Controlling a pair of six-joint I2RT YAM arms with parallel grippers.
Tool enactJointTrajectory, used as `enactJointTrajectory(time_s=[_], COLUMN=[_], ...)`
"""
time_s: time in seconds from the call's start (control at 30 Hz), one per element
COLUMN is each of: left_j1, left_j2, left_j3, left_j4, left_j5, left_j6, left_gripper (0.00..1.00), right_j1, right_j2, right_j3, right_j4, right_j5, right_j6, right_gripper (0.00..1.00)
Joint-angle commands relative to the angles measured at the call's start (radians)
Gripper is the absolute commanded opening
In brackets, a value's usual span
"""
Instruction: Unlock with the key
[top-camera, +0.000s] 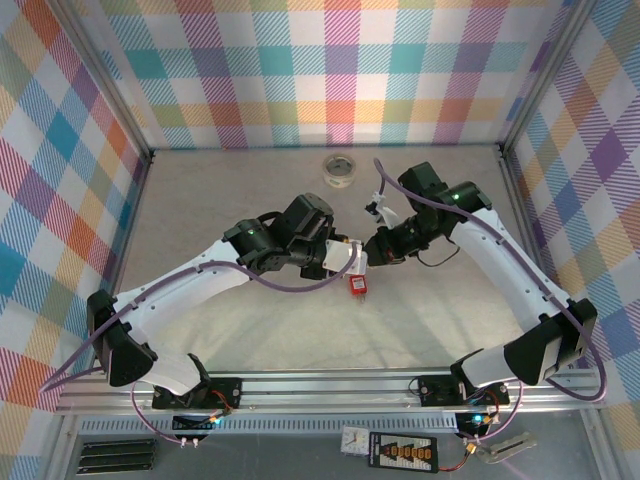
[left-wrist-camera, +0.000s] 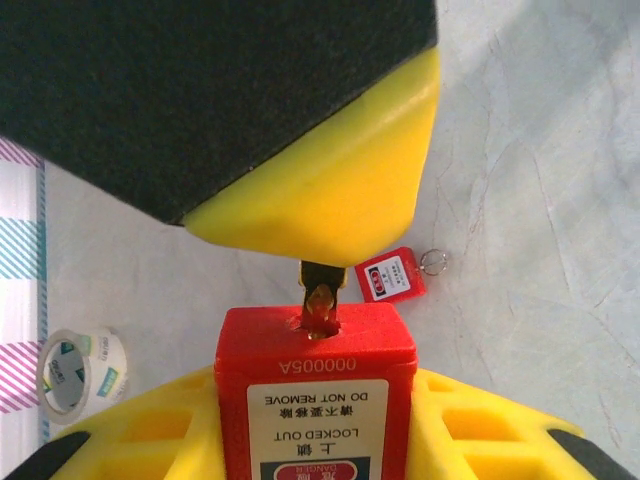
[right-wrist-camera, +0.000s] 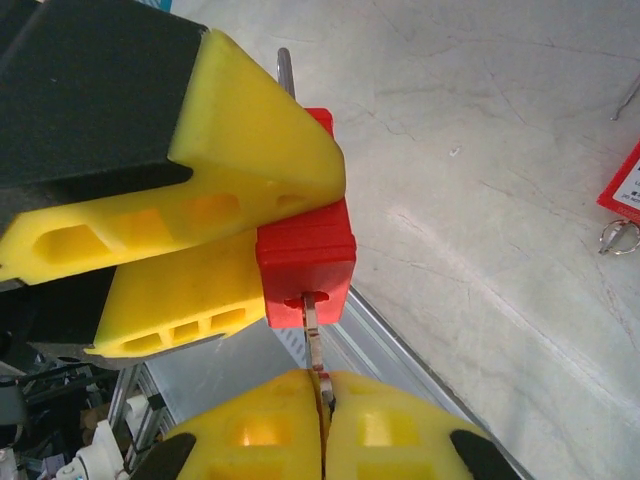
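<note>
1. The right tool (right-wrist-camera: 322, 388) is clenched on the key (right-wrist-camera: 314, 335), with its two yellow fingertips pressed together over the key's outer end.
2. At 12 o'clock from that tool in the right wrist view, the key's blade sits in the keyhole of the held padlock (right-wrist-camera: 305, 262), which is red.
3. The left tool (left-wrist-camera: 315, 425) is grasping the held padlock by its body, a yellow finger on each side and the white "LOCKED OUT" label facing its camera.
4. Seen from above, the two tools meet mid-bench (top-camera: 200, 220), the right one at 3 o'clock of the left.
5. A second padlock (top-camera: 357, 287) lies on the bench at 6 o'clock, just below them, with a split ring (left-wrist-camera: 432, 262) beside it.
6. A tape roll (top-camera: 340, 170) sits at 12 o'clock, well apart.
</note>
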Motion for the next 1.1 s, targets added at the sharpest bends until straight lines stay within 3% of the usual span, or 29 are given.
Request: enactJointTrajectory(time_s=[0.0, 0.2, 0.53, 0.63, 0.87, 1.07], left_j1=[-0.094, -0.153, -0.183, -0.183, -0.183, -0.183], left_j2=[-0.045, 0.001, -0.016, -0.037, -0.065, -0.051], left_j3=[0.076, 0.114, 0.063, -0.010, -0.200, -0.253], left_j4=[0.240, 0.150, 0.224, 0.354, 0.634, 0.688], left_j5=[0.325, 0.246, 0.187, 0.079, -0.079, -0.135], left_j6=[-0.037, 0.049, 0.029, -0.001, 0.003, -0.015], left_gripper=[0.00, 0.00, 0.00, 0.00, 0.00, 0.00], right_j1=[0.021, 0.032, 0.009, -0.027, -0.181, -0.196], right_j2=[0.045, 0.047, 0.079, 0.065, 0.037, 0.039], right_j3=[-0.022, -0.018, -0.008, -0.029, -0.162, -0.228], right_j4=[0.242, 0.224, 0.294, 0.338, 0.555, 0.651], right_j5=[0.048, 0.149, 0.008, -0.054, -0.261, -0.294], right_j6=[-0.030, -0.086, -0.008, 0.143, 0.706, 0.875], right_gripper=[0.00, 0.00, 0.00, 0.00, 0.00, 0.00])
